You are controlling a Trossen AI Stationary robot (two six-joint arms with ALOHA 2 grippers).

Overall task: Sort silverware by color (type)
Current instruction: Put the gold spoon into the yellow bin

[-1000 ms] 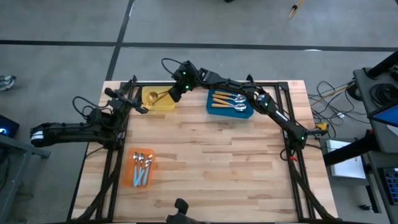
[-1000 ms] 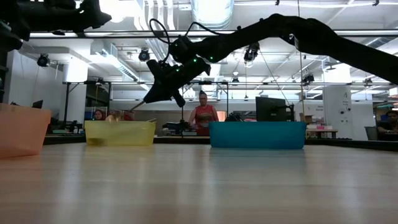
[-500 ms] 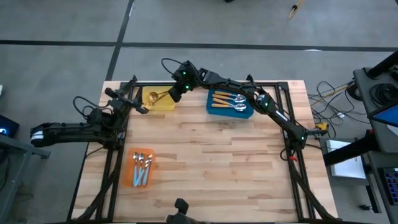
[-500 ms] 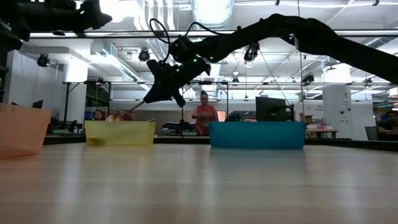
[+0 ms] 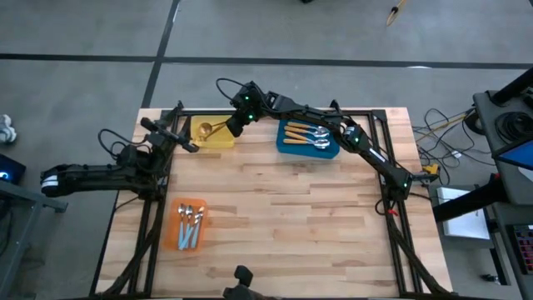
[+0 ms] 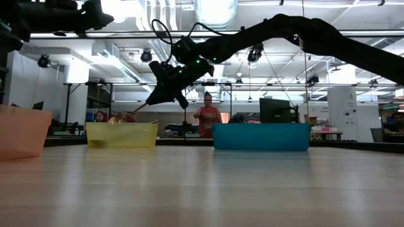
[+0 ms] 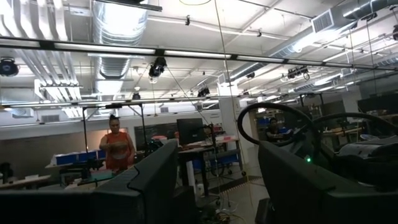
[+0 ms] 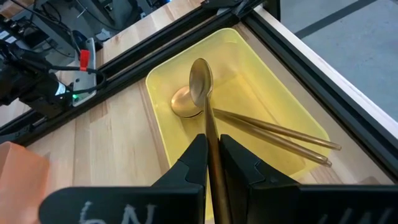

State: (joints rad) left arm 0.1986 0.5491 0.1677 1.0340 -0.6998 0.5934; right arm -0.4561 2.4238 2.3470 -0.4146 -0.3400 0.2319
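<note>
— High view, from the left: what's each pincer doing?
— Left gripper (image 5: 185, 143) waits released near the table edge, beside the yellow tray (image 5: 211, 133).
— And right of it?
— Right gripper (image 5: 231, 127) grasps a gold spoon (image 8: 205, 118) by the handle, its bowl hanging over that tray, above other gold spoons (image 8: 186, 102) lying inside.

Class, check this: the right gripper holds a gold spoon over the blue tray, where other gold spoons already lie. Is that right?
Not quite. The right gripper holds the gold spoon over the yellow tray, not the blue one, as the right wrist view shows. Other gold spoons do already lie there.
</note>
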